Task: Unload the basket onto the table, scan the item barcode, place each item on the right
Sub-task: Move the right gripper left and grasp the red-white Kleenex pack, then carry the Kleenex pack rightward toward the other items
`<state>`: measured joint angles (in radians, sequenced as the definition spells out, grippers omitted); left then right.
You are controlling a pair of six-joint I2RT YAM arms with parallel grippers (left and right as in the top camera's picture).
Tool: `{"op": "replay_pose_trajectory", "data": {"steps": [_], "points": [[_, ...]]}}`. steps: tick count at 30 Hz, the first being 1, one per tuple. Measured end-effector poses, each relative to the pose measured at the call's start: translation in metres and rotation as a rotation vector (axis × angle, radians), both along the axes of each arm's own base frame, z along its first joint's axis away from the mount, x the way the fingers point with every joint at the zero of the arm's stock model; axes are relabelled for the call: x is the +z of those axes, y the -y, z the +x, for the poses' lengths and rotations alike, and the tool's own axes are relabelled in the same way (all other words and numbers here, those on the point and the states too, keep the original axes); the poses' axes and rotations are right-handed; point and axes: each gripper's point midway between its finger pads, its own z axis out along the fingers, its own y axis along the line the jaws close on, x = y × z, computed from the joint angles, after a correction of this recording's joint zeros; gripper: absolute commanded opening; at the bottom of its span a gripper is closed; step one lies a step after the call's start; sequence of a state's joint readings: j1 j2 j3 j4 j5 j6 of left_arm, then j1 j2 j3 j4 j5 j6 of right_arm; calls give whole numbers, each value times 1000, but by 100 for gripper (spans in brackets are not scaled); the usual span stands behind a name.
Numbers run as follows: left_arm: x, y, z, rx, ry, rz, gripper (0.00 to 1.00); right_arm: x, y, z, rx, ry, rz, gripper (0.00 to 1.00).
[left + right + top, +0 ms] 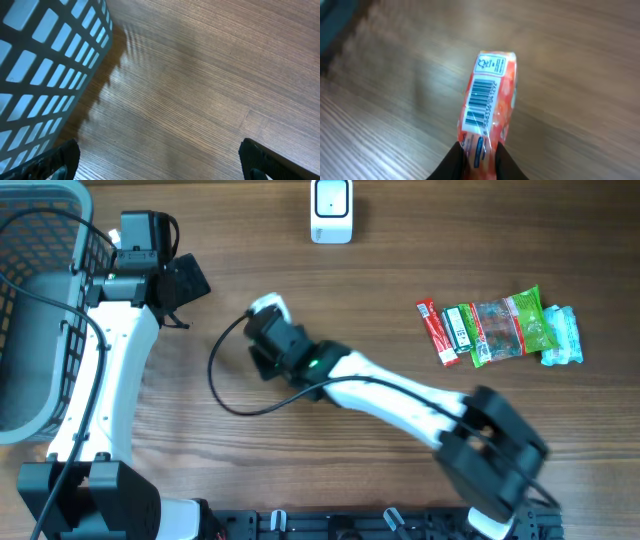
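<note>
My right gripper [480, 159] is shut on an orange snack packet [487, 105]. The packet's white barcode label faces the right wrist camera, with the wooden table blurred behind it. From overhead, the right gripper [266, 322] is at the table's left-centre, and the packet is hidden beneath it. The white scanner [331, 210] stands at the table's far edge, to the upper right of that gripper. My left gripper [186, 283] is open beside the basket. In the left wrist view its fingers [60, 160] are spread wide over bare wood.
A grey mesh basket [25, 330] fills the left side and also shows as a basket wall [45, 65] in the left wrist view. Several snack packets [500, 328] lie in a row at the right. A black cable [225, 385] loops beside the right arm.
</note>
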<state>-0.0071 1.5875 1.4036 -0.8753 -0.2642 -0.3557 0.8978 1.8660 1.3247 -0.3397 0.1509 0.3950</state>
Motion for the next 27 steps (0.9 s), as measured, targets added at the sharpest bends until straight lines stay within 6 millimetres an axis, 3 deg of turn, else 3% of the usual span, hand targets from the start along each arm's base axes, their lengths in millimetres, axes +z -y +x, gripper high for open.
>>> {"op": "replay_pose_trajectory", "data": {"steps": [2,4,10,15,22,24,27], "points": [[0,0,0,0,0,0,100,10,28,-5,-32,-36,-55,14],[0,0,0,0,0,0,100,14,70,-8,-93,-87,-141,13],[0,0,0,0,0,0,100,3,150,7,-256,-185,-273,14],[0,0,0,0,0,0,100,-6,151,20,-280,-172,-269,14],[0,0,0,0,0,0,100,-70,160,27,-304,-218,-415,15],[0,0,0,0,0,0,100,-78,158,31,-306,-215,-417,24],[0,0,0,0,0,0,100,-81,155,29,-287,-223,-414,45]]}}
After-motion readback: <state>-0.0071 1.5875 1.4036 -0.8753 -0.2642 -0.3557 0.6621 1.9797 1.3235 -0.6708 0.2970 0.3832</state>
